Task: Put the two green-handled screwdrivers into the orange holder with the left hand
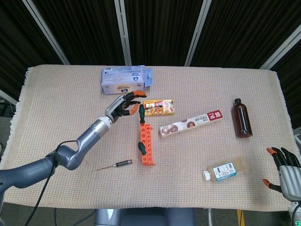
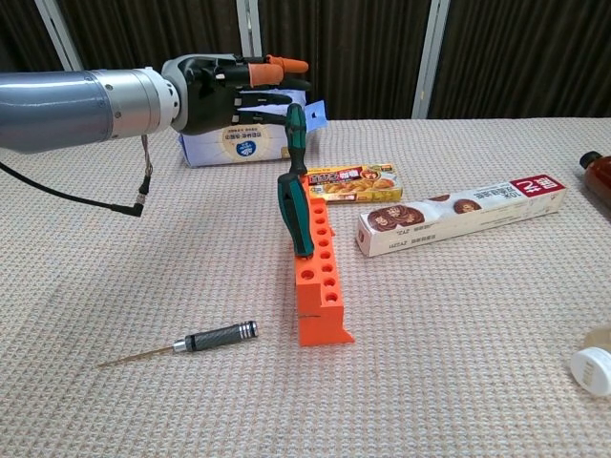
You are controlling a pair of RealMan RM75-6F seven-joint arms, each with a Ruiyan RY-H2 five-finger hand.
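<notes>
Reaching my left hand toward the far screwdriver, I keep it released, nothing in it, fingers spread just left of that handle. Both green-handled screwdrivers stand in the holder, the near one leaning mid-row. I judge the step needs a grasp of that handle from the side, without knocking the holder. Open desk lies left for retreat; the blue pack sits close behind. My right hand hangs released off the corner.
</notes>
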